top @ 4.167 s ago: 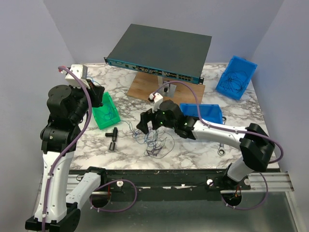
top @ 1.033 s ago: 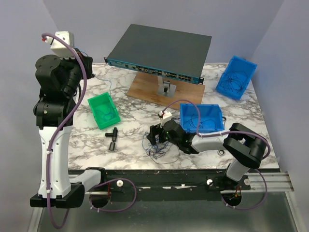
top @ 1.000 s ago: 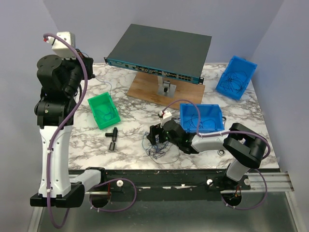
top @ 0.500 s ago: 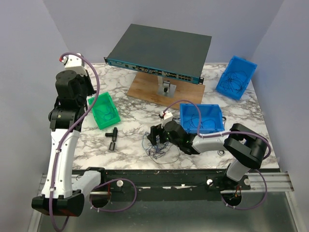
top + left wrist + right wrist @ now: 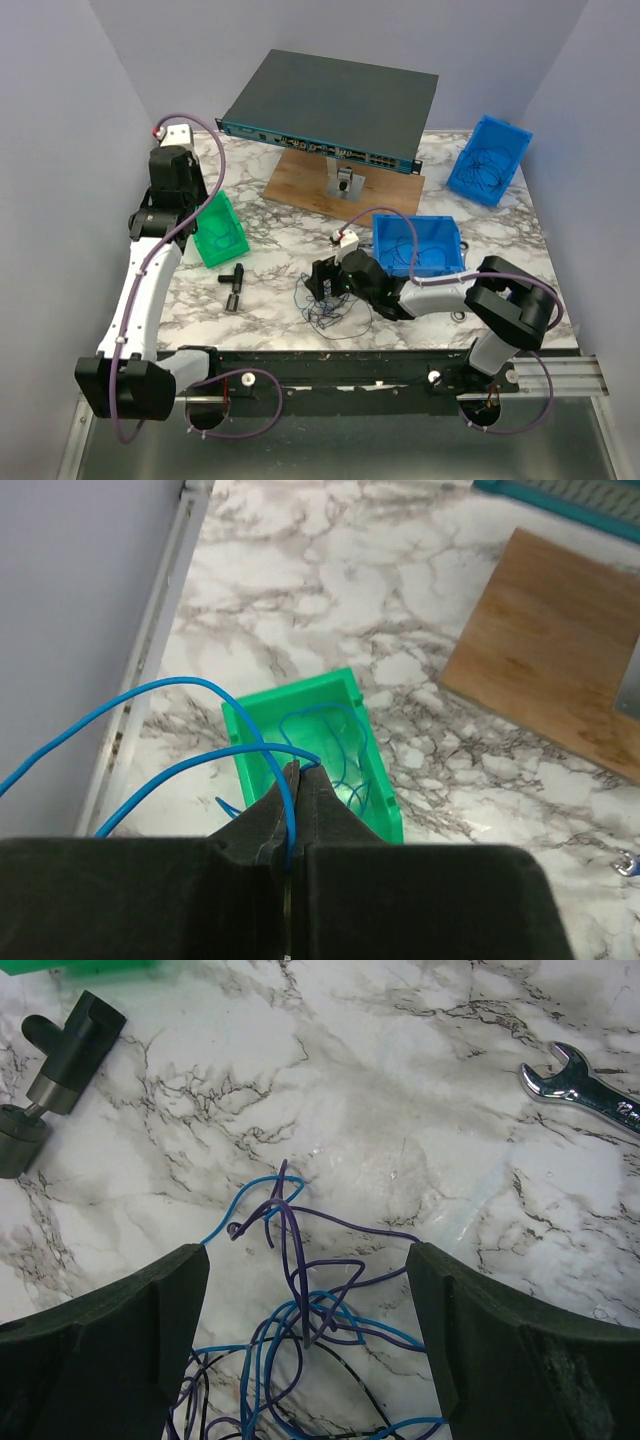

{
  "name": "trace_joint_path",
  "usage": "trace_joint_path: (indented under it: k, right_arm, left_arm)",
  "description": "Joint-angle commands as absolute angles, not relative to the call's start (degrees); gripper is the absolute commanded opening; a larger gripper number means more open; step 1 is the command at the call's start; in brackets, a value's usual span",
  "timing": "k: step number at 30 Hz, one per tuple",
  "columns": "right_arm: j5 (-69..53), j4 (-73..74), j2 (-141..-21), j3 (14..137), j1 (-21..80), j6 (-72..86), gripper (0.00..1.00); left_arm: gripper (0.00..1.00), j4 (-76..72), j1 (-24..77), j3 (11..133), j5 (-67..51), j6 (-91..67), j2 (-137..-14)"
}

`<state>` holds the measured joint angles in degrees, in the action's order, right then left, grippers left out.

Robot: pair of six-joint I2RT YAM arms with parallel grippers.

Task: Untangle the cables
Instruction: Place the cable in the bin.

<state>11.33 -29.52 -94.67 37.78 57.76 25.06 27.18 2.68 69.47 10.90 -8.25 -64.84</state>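
The cables [image 5: 325,308] lie as a small tangle of thin blue, purple and black wires near the table's front middle. My right gripper [image 5: 320,282] hovers low over them, open. In the right wrist view the tangle [image 5: 310,1305] lies between its two spread fingers [image 5: 120,1340]. My left gripper [image 5: 299,771] is shut on a single blue cable [image 5: 150,695] that loops out to the left. It hangs above a green bin [image 5: 380,800] holding more blue cable. In the top view the left gripper [image 5: 202,205] is at the green bin's [image 5: 205,250] far end.
A network switch [image 5: 335,105] stands on a wooden board [image 5: 295,180] at the back. A blue bin [image 5: 420,245] sits beside my right arm, another [image 5: 490,160] at the far right. A black tool [image 5: 235,287] lies left of the tangle; a wrench [image 5: 590,1095] lies right.
My left arm has come down from high at the left to a spot still high over the green bin, with the blue cable in it. My right gripper has stayed over the tangle.
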Motion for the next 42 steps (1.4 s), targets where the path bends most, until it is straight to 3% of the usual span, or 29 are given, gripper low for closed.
trace_joint_path:
  k: [1,9,16,20,28,36,42]
  right_arm:
    - [12.66,-31.52,-92.87,36.53,57.77,25.28,0.89]
    - [12.41,-31.82,-92.53,36.21,57.78,25.4,0.89]
    - [13.4,-31.48,-92.09,36.27,57.75,25.11,0.89]
    - [13.98,-31.87,-91.26,35.64,57.76,24.95,0.89]
    - [13.79,-32.06,-91.4,35.72,57.79,25.04,0.89]
    - [13.66,-32.0,-91.84,36.0,57.78,24.92,0.89]
    - [13.97,-31.53,-91.91,36.31,57.83,24.67,0.89]
  left_arm:
    - [0.0,24.78,2.45,65.26,16.76,-14.25,-67.7]
    - [0.0,19.75,2.33,59.32,15.93,-18.28,-74.52]
    - [0.0,27.58,0.54,67.12,3.68,-24.09,-87.31]
    - [0.0,25.51,-4.09,66.1,-11.5,-25.84,-91.2]
    - [0.0,23.08,-4.66,62.77,-23.36,-28.25,-96.61]
    - [0.01,26.21,-4.48,64.0,-22.52,-25.61,-98.63]
    - [0.33,28.86,-4.08,64.61,-16.53,-25.49,-90.61]
